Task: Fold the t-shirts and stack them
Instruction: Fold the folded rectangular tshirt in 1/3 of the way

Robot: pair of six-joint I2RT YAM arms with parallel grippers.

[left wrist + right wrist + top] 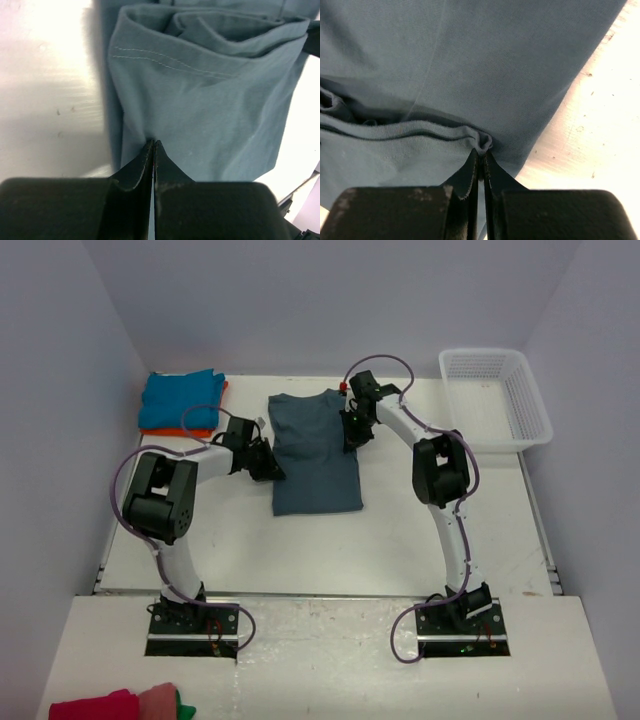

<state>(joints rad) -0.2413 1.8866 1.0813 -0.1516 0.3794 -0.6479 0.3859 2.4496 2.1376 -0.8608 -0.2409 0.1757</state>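
holding the right gripper [480, 152] shut on a small pucker of the slate shirt [315, 455], at a folded edge on its right side, about mid-length. pressing the left gripper [152, 144] shut at the shirt's left edge, about mid-length; judging from the cloth running straight into the tips, pinching a thin layer there as well.

lying flat and lengthwise at the middle of the table [450, 540], sides turned in to a long rectangle, one stitched hem showing on top in the left wrist view. resting well apart from the turquoise shirt [180, 398], folded and stacked on the orange shirt [200, 431] at the far left corner. leaving the basket [500, 444] at the far right, apart from all shirts.

handling notes, as judgement:
- treating the cloth as light, limp and thin; sagging and creasing wherever unsupported, giving nothing to push against.
- expecting easy sliding on the smooth table; dragging a low fold rather than lifting high.
- guarding against a single-layer pinch slipping or peeling the fold open; taking every layer at the folded edge, well inside the hem.
- taking hold at two matched points on opposite long edges, spanning the width taut, for bringing one end over the other.
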